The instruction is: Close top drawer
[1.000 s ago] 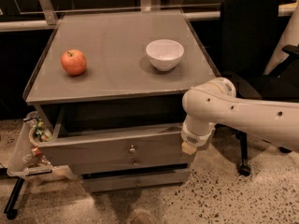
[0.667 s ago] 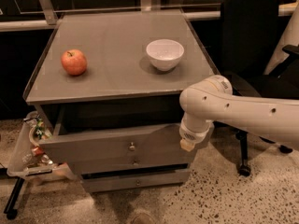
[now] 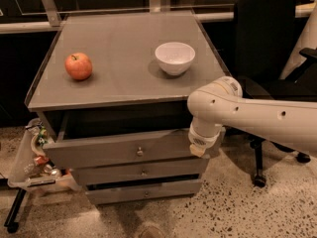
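Rightmost on the cabinet front, my gripper (image 3: 199,144) points downward at the right end of the top drawer (image 3: 99,152), touching it or just beside it; which of the two cannot be told. Whether the gripper is open or closed I cannot tell either. My white arm (image 3: 257,118) reaches in from the right edge of the view and bends down at a rounded joint above the gripper.

The top drawer stands pulled out from the grey cabinet (image 3: 124,83), its flat front forward of the two drawer fronts below and a dark gap showing between it and the cabinet top. Its small round knob (image 3: 140,151) sits at the centre of the front, well left of my gripper. The middle drawer (image 3: 163,170) and the bottom drawer (image 3: 119,194) lie beneath it, each with a like knob.

On the cabinet top, a red apple (image 3: 79,66) rests at left and a white bowl (image 3: 175,57) at right, well apart. A black office chair (image 3: 262,38) stands behind my arm. A clear bin (image 3: 22,167) holding mixed litter hangs beside the cabinet's left side, over speckled floor (image 3: 237,207).
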You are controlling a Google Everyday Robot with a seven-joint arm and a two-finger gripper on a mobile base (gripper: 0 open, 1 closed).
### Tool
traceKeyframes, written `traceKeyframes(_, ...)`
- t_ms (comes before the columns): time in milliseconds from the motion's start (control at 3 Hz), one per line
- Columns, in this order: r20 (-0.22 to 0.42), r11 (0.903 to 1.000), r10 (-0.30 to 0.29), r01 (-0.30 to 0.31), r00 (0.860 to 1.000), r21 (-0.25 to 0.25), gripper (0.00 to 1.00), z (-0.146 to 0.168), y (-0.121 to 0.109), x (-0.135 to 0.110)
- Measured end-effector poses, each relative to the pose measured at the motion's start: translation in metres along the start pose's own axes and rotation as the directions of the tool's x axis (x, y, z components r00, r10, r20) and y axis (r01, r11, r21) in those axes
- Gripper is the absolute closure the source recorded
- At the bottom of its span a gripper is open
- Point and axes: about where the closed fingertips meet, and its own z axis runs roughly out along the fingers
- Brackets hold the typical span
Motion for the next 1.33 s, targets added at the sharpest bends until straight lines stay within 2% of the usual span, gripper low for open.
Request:
traceKeyframes(1000,0.000,1.0000,0.000,0.000,1.000,0.000,0.12,0.0000,0.0000,0.0000)
traceKeyframes(1333,0.000,1.0000,0.000,0.000,1.000,0.000,0.00,0.0001,0.0001,0.0000)
